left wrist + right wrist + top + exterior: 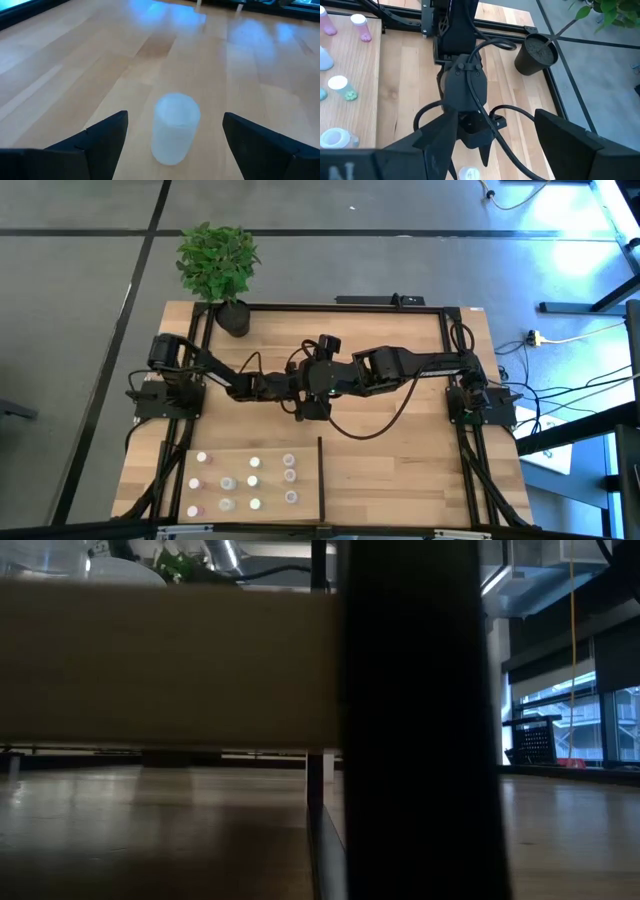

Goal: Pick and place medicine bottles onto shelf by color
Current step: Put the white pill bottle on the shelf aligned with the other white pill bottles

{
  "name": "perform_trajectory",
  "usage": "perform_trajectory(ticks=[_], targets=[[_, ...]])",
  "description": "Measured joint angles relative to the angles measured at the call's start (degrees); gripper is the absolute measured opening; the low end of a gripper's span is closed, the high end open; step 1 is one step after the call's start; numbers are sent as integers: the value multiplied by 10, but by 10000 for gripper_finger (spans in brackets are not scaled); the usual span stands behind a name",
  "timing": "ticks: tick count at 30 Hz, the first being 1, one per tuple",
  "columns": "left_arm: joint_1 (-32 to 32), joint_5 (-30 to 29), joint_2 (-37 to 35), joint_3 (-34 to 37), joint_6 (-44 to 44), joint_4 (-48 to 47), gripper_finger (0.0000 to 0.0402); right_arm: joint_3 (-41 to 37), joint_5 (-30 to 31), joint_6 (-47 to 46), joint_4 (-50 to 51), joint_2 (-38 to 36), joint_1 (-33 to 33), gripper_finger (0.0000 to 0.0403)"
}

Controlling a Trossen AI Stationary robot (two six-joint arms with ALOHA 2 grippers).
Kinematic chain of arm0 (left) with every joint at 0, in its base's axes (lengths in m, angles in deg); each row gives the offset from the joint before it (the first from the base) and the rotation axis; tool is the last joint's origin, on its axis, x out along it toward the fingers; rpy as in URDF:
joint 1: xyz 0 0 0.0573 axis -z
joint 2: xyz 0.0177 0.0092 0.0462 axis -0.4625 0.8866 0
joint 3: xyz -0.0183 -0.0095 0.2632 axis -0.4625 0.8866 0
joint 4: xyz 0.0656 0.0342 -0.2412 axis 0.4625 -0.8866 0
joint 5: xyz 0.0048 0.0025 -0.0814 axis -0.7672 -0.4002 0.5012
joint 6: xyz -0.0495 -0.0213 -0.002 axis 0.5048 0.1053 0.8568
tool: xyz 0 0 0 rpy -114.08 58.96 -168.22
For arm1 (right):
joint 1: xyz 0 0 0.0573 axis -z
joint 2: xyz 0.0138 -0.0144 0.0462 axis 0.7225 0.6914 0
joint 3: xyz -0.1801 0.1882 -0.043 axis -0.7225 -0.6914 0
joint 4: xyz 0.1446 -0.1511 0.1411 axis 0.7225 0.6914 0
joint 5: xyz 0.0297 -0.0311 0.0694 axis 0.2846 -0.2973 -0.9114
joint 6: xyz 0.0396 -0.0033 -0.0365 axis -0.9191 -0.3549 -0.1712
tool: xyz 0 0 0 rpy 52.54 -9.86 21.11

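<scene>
A small whitish medicine bottle [175,127] stands upright on its base on the wooden tabletop, near the table's middle. My left gripper [175,115] is low over the table and open. Its two fingers stand on either side of the bottle without touching it. The right wrist view shows the same bottle [469,174] just past the left gripper [470,162]. My right gripper [495,116] hangs open high above the left hand and holds nothing. The shelf [305,480] lies at the near left, with several bottles [254,463] standing on it.
A potted plant [220,265] in a black pot [233,318] stands at the far left corner. Black frame rails [340,307] edge the table and cables [375,420] trail from the arms. Bare wood lies right of the shelf. A dark post [415,720] blocks the low view.
</scene>
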Motion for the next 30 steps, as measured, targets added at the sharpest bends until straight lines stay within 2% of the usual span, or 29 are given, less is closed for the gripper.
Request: perform_trajectory(ticks=[9,13,30], targets=[[-7,0,28,-22,0,8,319,0,0,0,-2,0,0,265],[-6,0,28,-27,0,9,305,0,0,0,-4,0,0,265],[-5,10,28,-27,1,-13,174,0,0,0,-4,0,0,265]])
